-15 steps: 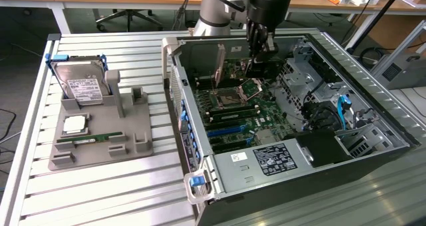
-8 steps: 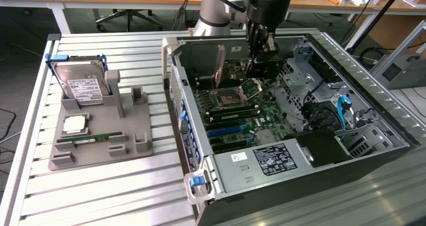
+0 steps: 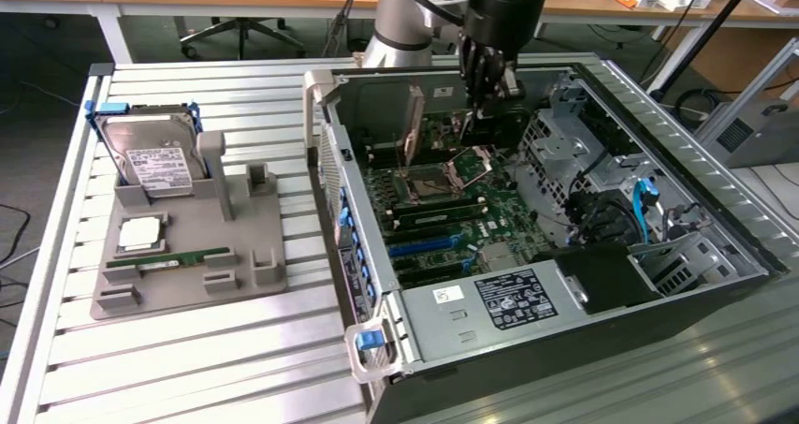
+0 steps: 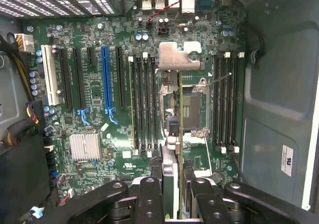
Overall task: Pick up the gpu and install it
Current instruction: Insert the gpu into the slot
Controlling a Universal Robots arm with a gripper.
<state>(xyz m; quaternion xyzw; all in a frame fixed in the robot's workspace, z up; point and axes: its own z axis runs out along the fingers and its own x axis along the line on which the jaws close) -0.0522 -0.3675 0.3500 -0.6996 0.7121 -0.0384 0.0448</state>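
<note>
The gpu (image 4: pixel 174 127) is gripped edge-on between the jaws, above the motherboard (image 4: pixel 94 89).

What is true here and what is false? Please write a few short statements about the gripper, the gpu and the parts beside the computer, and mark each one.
1. The gripper holds the gpu above the motherboard inside the computer case. True.
2. The hard drive lies inside the case. False: it stands in the grey fixture on the table, to the exterior view's left of the case.
3. The green memory stick lies on the fixture. True.
4. The gpu is seated in the blue slot. False: that slot is empty, and the gpu is in the gripper.
</note>
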